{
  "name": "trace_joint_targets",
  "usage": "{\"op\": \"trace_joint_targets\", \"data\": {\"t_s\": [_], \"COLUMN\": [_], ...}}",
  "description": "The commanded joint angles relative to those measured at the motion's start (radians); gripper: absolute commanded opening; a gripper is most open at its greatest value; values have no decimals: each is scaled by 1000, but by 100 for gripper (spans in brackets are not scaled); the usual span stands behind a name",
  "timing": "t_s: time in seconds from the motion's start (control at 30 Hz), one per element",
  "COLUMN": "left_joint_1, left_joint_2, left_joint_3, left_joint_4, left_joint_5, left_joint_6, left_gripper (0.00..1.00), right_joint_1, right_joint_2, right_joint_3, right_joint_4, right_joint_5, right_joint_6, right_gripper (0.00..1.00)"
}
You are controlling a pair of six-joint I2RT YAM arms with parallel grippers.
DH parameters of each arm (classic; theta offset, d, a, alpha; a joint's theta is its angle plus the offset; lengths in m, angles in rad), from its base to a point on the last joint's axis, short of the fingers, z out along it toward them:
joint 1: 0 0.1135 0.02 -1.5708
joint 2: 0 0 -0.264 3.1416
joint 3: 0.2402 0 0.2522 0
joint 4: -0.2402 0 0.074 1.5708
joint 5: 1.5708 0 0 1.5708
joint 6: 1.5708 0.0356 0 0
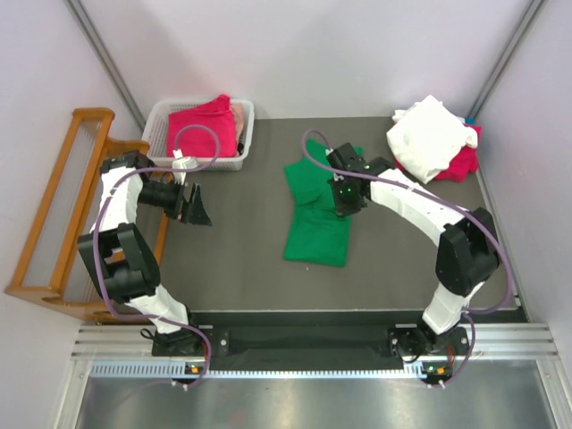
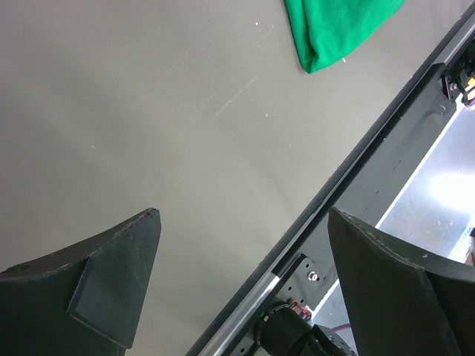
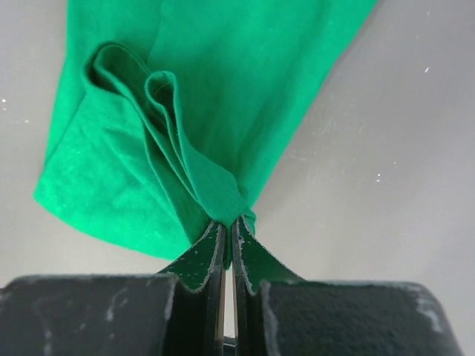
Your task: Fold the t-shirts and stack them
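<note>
A bright green t-shirt [image 1: 317, 219] lies partly folded in the middle of the table. My right gripper [image 3: 230, 222] is shut on a bunched fold of the green t-shirt [image 3: 215, 111], the cloth pinched between the jaw tips. In the top view that gripper [image 1: 347, 198] sits over the shirt's upper right part. A white t-shirt [image 1: 429, 136] lies crumpled on a crimson one [image 1: 463, 161] at the back right. A crimson t-shirt [image 1: 206, 127] fills the basket. My left gripper [image 1: 198, 211] hangs open over bare table at the left, nothing between its fingers [image 2: 111, 274]; a corner of the green shirt [image 2: 334, 30] shows far off.
The white slatted basket [image 1: 161, 116] stands at the back left. An orange wooden rack [image 1: 63, 206] runs along the table's left side. The table's front edge with a metal rail [image 2: 356, 185] shows in the left wrist view.
</note>
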Motion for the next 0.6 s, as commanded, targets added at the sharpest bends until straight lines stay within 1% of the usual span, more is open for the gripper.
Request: {"op": "trace_joint_targets", "data": {"t_s": [0.0,0.1,0.17,0.27,0.3,0.37,0.47,0.57], "left_joint_1": [6,6,6,6,6,6,6,6], "left_joint_2": [-27,-18,-10,-5,-1,4,9,1], "left_joint_3": [-5,-5,-3,-2,1,6,11,6], "left_joint_4": [-78,-76,-75,-72,-70,-73,-76,-75], "left_joint_5": [19,23,25,31,34,40,43,31], "left_joint_6": [19,19,17,13,13,11,10,11], "left_gripper": [99,99,99,99,99,98,99,99], "right_joint_1": [-2,19,33,7,-10,-32,-24,30], "right_joint_2": [2,-25,-52,-89,-63,-20,45,59], "right_joint_3": [75,112,100,-9,-46,-57,-30,62], "right_joint_4": [27,12,16,64,65,49,38,15], "right_joint_5": [-34,-46,-22,19,10,22,33,18], "right_joint_6": [-16,-26,-32,-23,-9,3,22,1], "right_gripper": [0,0,0,0,0,0,0,0]}}
